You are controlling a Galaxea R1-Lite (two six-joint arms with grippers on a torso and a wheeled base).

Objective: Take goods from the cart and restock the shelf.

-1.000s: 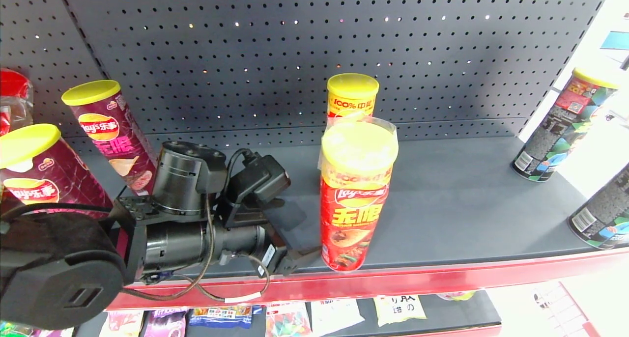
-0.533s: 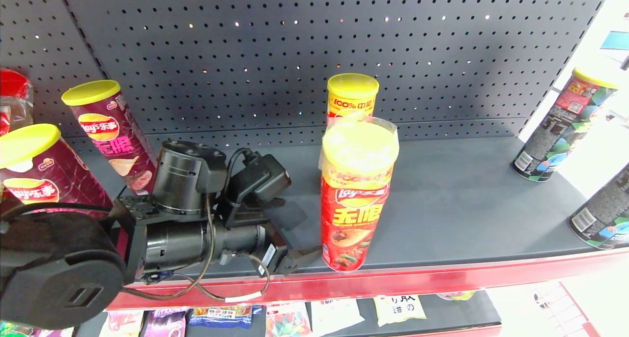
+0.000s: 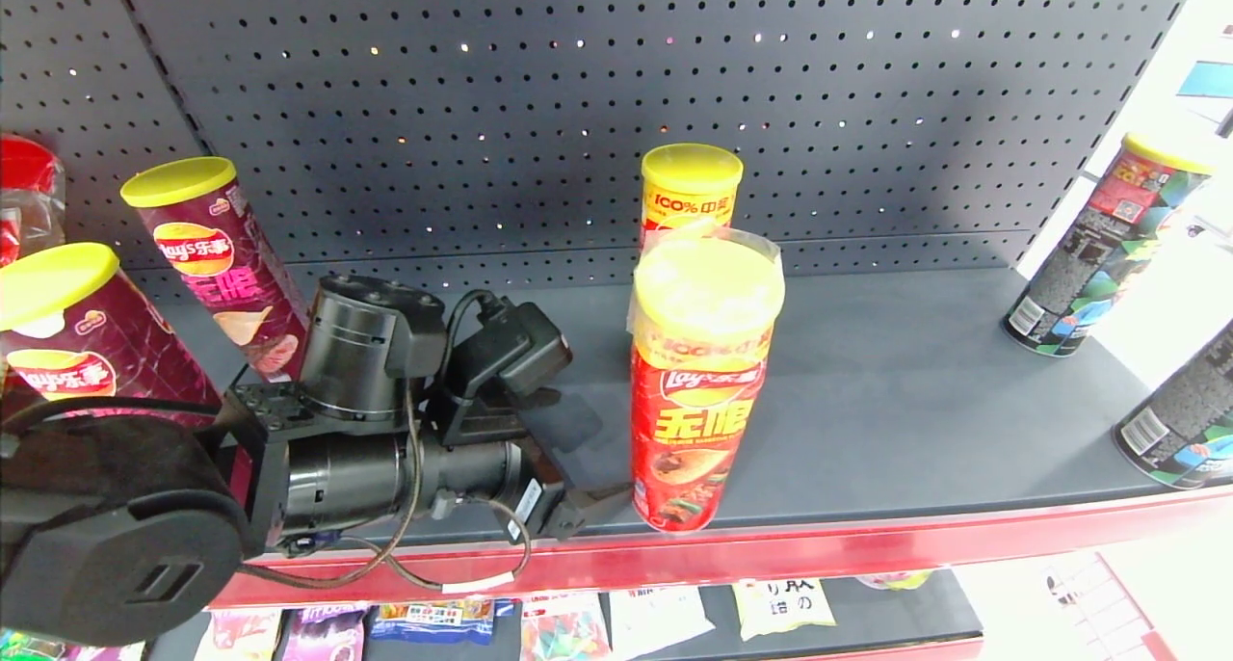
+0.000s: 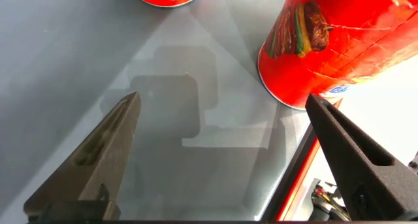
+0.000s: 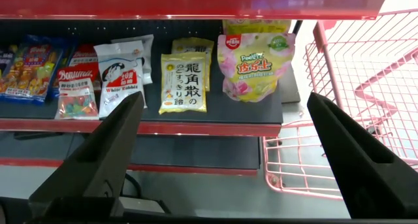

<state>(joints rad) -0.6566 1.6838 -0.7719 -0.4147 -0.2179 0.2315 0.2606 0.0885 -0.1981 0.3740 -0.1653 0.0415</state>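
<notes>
Can: red can [image 3: 698, 391] upright at the shelf [image 3: 915, 401] front edge; long axis vertical.
Left gripper [image 4: 222, 103]: nearer; jaws wide, empty; can just beyond fingertips.
Right gripper [image 5: 225, 100]: jaws wide, empty, facing lower shelf.

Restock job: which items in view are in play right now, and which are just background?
In play: red chip can at the shelf front edge; open left gripper beside it; pink cart.
Background: maroon cans; black cans; rear can behind the red one; snack bags on the lower shelf.
</notes>
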